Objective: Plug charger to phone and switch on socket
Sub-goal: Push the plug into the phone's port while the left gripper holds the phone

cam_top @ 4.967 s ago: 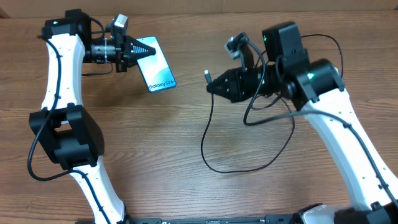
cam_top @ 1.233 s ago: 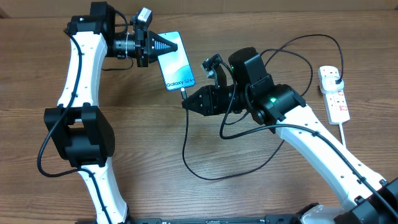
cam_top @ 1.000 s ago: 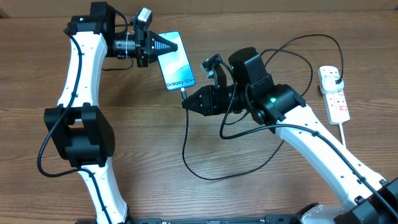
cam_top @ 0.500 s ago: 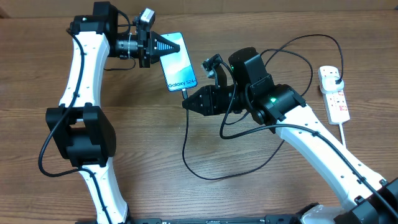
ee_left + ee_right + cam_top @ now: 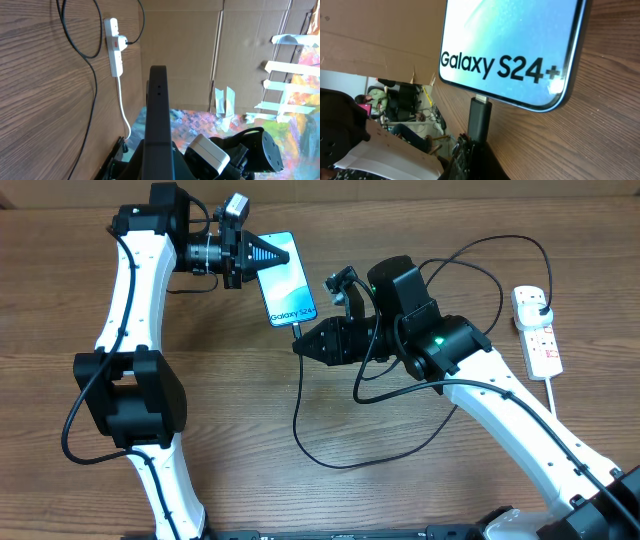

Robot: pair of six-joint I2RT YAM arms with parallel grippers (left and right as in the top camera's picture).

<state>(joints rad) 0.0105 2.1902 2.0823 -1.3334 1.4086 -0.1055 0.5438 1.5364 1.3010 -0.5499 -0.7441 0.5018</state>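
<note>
Right wrist: right gripper (image 5: 299,346) pinches the charger connector (image 5: 480,119) at the bottom port of the Galaxy S24+ phone (image 5: 510,45), along its length; left gripper (image 5: 264,252) clamps its far end.

1. in my right wrist view the phone (image 5: 510,40) runs off the top edge; i see only its lower part.
2. the charger (image 5: 480,120) tip meets the phone's bottom edge there, but the port is hidden behind the connector, so i cannot tell how deep it sits.
3. the right gripper (image 5: 300,345) is almost wholly cut off at the bottom of its own view.
4. in the left wrist view the phone is edge-on, its screen hidden, and the left gripper (image 5: 272,252) fingers are a dark mass i cannot separate.
5. the socket (image 5: 536,330) switches are too small for me to read on or off.
6. overhead, part of the cable disappears beneath my right arm (image 5: 500,395).
</note>
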